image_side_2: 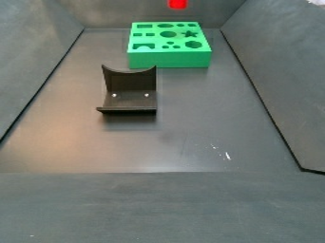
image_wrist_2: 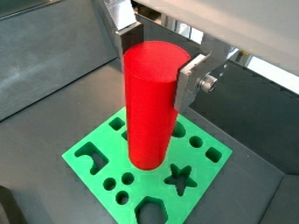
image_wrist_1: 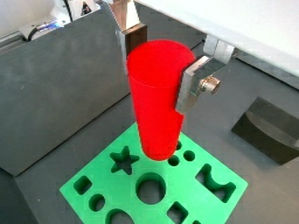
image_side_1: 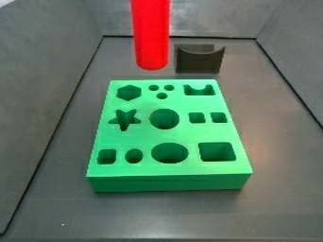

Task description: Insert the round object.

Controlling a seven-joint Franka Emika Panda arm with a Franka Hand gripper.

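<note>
My gripper (image_wrist_1: 158,66) is shut on the round object (image_wrist_1: 156,96), a tall bright red cylinder held upright near its flat top between the silver fingers (image_wrist_1: 194,80). Both wrist views show this grip; the gripper (image_wrist_2: 158,61) and the cylinder (image_wrist_2: 152,105) show in the second one too. The cylinder hangs above the green block (image_wrist_1: 87,184), clear of its holes. In a side view only the cylinder (image_side_1: 150,33) shows above the far part of the block (image_side_1: 164,172), whose large round hole (image_side_1: 165,118) is open. The gripper is out of frame there.
The dark fixture with a curved notch (image_side_1: 198,59) stands just behind the green block and also shows in a side view (image_side_2: 127,90). Grey walls enclose the dark floor (image_side_2: 191,161). The block (image_side_2: 172,59) lies at the far end, with only the cylinder's lower end (image_side_2: 180,4) in frame.
</note>
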